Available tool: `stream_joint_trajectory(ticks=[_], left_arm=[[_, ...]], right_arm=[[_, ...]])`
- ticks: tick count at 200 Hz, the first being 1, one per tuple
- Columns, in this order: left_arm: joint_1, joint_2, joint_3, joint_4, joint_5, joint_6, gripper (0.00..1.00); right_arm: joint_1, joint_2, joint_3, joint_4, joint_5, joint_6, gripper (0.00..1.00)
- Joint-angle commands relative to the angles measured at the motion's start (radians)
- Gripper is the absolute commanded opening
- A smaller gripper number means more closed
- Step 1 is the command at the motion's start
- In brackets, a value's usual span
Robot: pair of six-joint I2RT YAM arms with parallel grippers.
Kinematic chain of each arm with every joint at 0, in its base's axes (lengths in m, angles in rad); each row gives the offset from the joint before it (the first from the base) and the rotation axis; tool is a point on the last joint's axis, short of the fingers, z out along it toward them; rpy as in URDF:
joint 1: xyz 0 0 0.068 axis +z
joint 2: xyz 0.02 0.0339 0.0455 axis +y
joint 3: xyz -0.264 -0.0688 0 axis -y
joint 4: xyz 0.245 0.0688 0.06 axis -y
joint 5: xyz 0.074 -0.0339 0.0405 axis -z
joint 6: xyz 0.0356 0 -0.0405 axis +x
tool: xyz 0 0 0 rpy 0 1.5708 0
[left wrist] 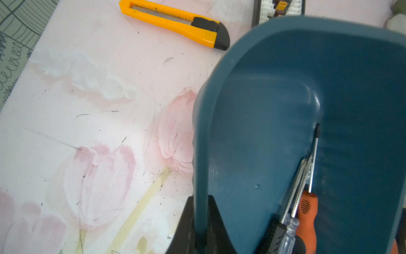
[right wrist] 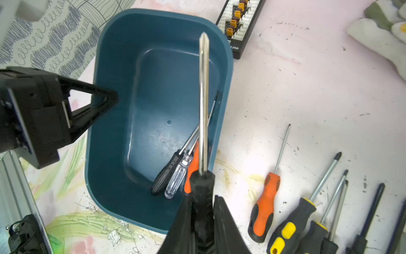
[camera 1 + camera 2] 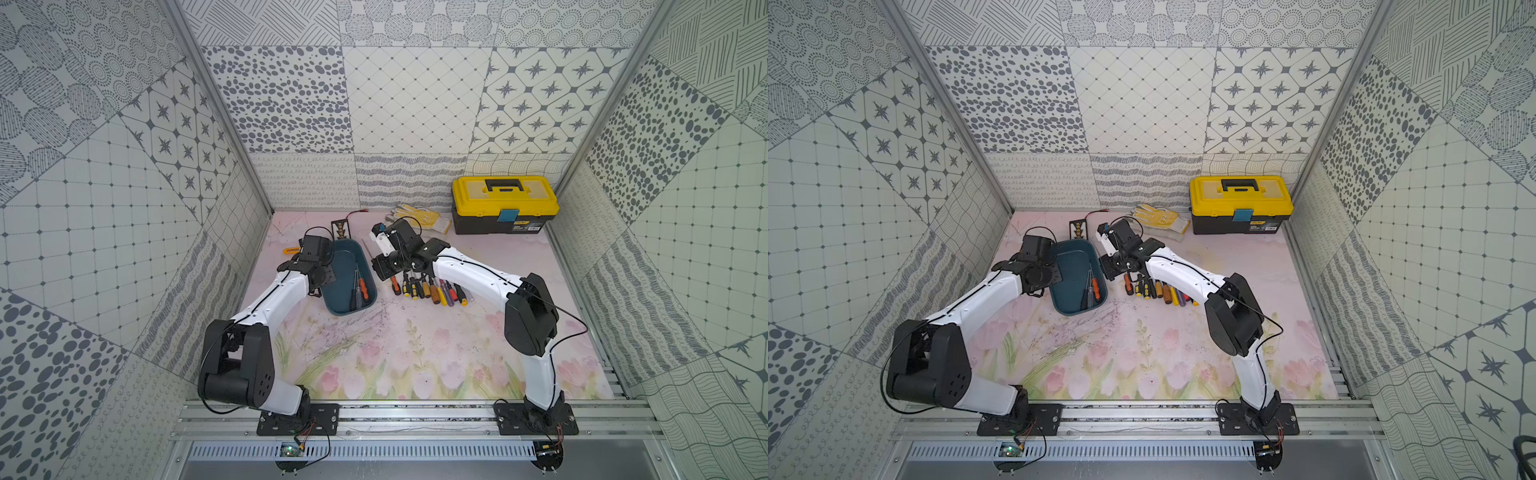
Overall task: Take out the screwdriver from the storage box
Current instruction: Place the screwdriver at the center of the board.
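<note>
The dark teal storage box (image 3: 338,266) (image 3: 1073,266) lies on the floral mat left of centre. My left gripper (image 1: 201,198) is shut on the box's left wall (image 1: 219,136), one finger inside and one outside. In the right wrist view my right gripper (image 2: 202,195) is shut on the black handle of a screwdriver (image 2: 203,99). Its long steel shaft hangs over the box's right rim (image 2: 226,92), tip toward the back. Three more screwdrivers lie in the box's near right corner: black-handled (image 2: 163,176), clear (image 2: 178,176) and orange (image 2: 193,162) (image 3: 363,287).
A row of several screwdrivers (image 3: 432,289) lies on the mat just right of the box, under the right arm. A yellow-lidded toolbox (image 3: 505,203) and work gloves (image 3: 419,218) sit at the back right. A yellow utility knife (image 1: 175,22) lies left of the box and a connector board (image 2: 239,22) behind it.
</note>
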Motion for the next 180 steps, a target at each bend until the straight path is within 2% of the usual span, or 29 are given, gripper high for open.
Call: stream_joint_trajectory(ticks=[1, 64, 122, 180], left_arm=[[0.012, -0.014, 0.010, -0.034, -0.069, -0.036, 0.00], [0.019, -0.018, 0.001, -0.027, -0.070, -0.038, 0.00], [0.018, -0.017, 0.000, -0.016, -0.044, -0.040, 0.00], [0.018, -0.017, -0.008, -0.006, -0.026, -0.034, 0.00]], right_arm=[[-0.015, -0.026, -0.017, 0.050, 0.038, 0.060, 0.00], [-0.041, 0.089, 0.024, 0.011, 0.060, 0.191, 0.00], [-0.037, 0.255, 0.229, -0.184, 0.074, 0.182, 0.00], [-0.029, 0.347, 0.308, -0.250, 0.059, 0.191, 0.00]])
